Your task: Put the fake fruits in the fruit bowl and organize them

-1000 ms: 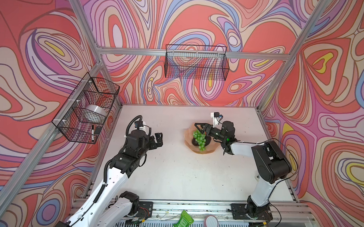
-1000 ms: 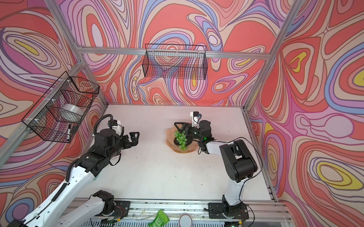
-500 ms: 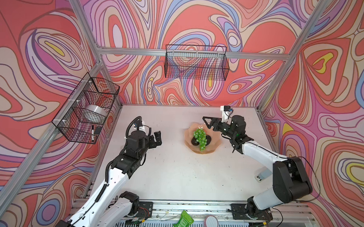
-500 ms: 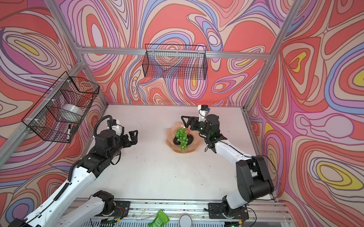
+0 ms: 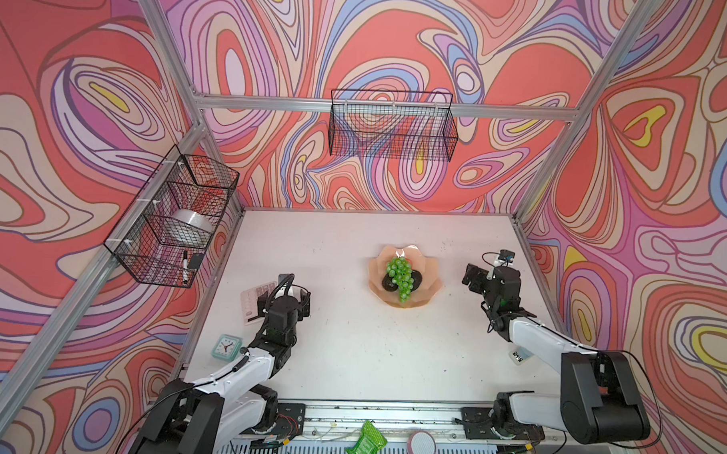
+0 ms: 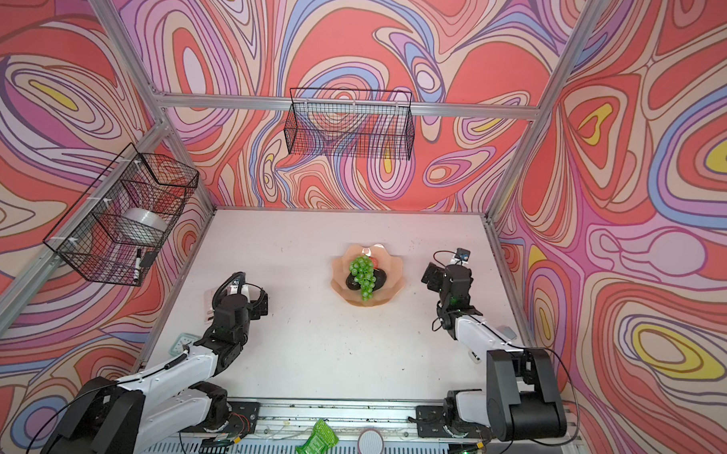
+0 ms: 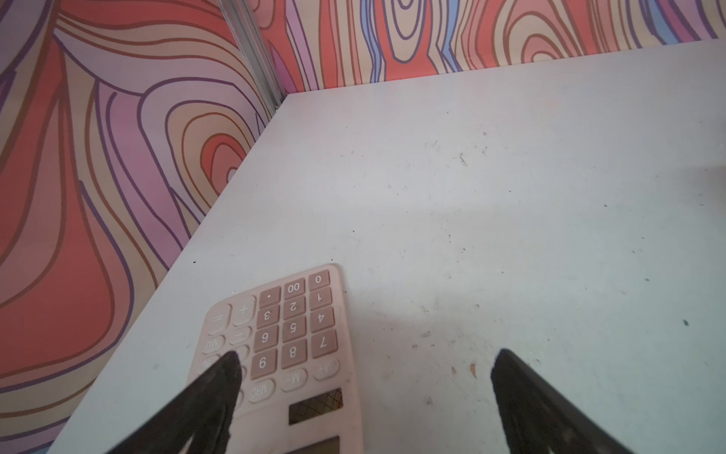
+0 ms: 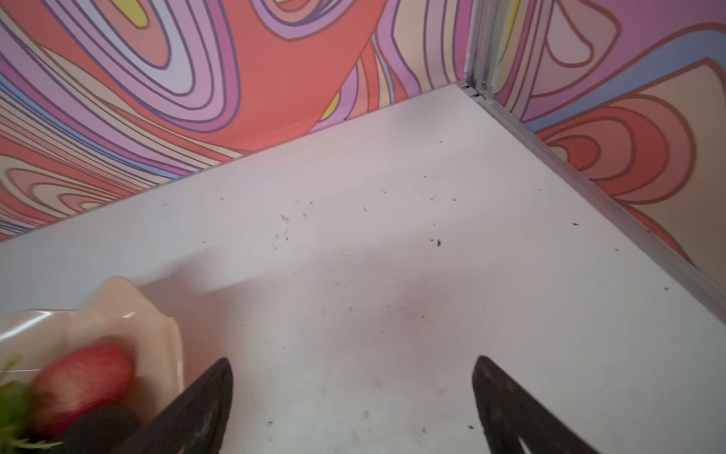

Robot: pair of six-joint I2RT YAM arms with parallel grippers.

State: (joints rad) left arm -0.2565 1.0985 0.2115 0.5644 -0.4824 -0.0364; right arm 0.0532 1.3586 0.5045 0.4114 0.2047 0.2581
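Pink calculator point(image 5: 253, 305) near a mint clock point(image 5: 226, 347) — green packet point(image 5: 366, 446) beside a round disc point(image 5: 422, 446).

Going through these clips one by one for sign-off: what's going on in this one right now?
Nothing is being handled at this moment. The peach-pink fruit bowl holds the green grapes, draped over two dark avocados, with the red apple tucked behind them. The right tool is open and empty, off to the bowl's side. The left tool is open and empty too, above the edge of a pink calculator. With all four fruits in the bowl, the placing looks done.
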